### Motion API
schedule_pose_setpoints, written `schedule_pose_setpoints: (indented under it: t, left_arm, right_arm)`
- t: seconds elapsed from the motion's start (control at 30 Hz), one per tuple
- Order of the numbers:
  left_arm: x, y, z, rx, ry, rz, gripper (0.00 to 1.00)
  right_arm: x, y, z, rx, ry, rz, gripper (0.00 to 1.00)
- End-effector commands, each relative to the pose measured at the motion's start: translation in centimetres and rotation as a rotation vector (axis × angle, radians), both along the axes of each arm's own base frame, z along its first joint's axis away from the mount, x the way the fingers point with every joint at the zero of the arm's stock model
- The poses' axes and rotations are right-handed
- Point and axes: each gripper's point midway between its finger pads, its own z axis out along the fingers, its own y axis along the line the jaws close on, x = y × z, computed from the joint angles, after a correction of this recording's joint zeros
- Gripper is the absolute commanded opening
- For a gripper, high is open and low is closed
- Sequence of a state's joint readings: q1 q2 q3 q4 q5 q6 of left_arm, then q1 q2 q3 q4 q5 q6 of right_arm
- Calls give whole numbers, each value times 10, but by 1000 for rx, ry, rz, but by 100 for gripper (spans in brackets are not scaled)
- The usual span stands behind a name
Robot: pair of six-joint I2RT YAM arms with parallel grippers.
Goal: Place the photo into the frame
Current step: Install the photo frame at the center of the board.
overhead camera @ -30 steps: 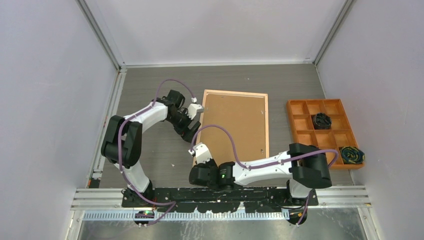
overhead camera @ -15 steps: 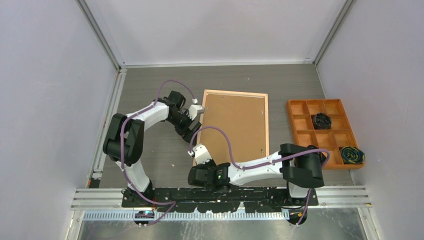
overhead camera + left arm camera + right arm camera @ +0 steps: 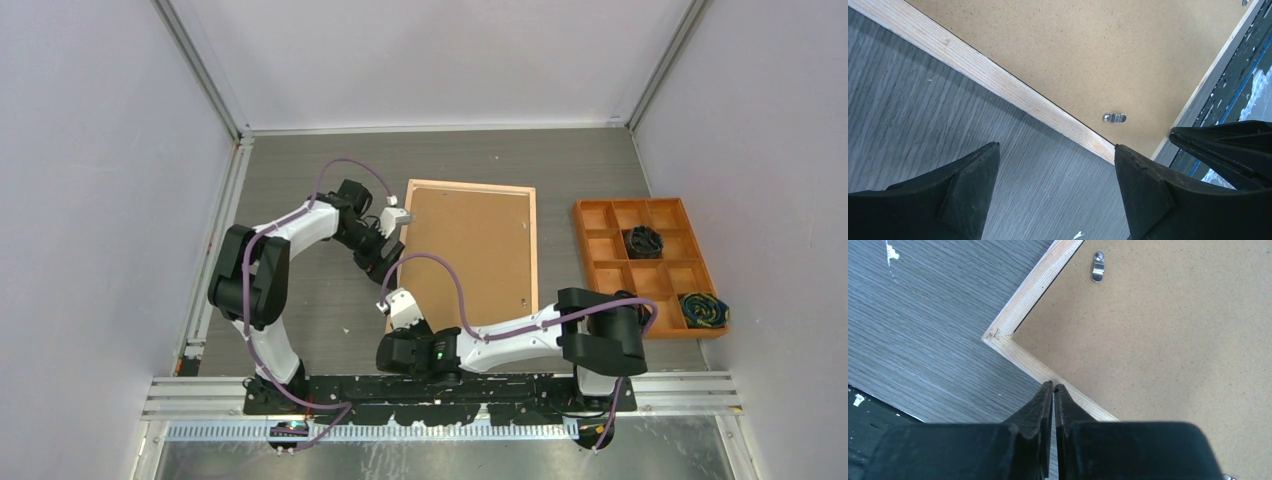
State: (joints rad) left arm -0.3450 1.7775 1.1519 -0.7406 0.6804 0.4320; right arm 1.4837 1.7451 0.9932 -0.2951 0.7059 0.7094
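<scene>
At the near left corner of the frame [image 3: 470, 184], the right gripper [image 3: 1053, 386] is staying clenched on nothing, tips at the wooden rim, while its elbow is keeping still. The left gripper [image 3: 1055, 150] is hanging released beside the left rail. The backing board [image 3: 470, 250] is lying unmoved in the frame, and the photo is hiding from view, so probably only the clips are awaiting turning.

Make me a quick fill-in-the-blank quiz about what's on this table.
1. The left gripper has its jaws ____.
2. The right gripper is shut, its tips close to a ____ of the frame.
3. The backing board inside the frame is coloured ____.
4. The compartment tray at the right is coloured ____.

Missing words: open; corner; brown; orange.
</scene>
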Motion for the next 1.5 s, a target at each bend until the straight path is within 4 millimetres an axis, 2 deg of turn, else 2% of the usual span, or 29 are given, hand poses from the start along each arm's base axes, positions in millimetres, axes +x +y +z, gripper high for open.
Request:
schedule_pose_setpoints:
  t: [0.0,0.27,0.67,0.97,1.47]
  left_arm:
    - [5,-3,1,-16,4,-13,85]
    - [8,2,-10,23,-2,-8,81]
    - [15,7,-23,70,-2,16,65]
    - [16,-3,-27,64,11,21,63]
    - [13,1,-43,188,-20,-25,56]
  right_arm:
    - [6,4,16,77,-27,-23,10]
    - [7,1,22,100,-32,-35,10]
    - [12,-2,23,114,-36,-59,9]
    - [14,4,19,120,-37,-62,8]
    - [19,-2,5,106,-35,-91,7]
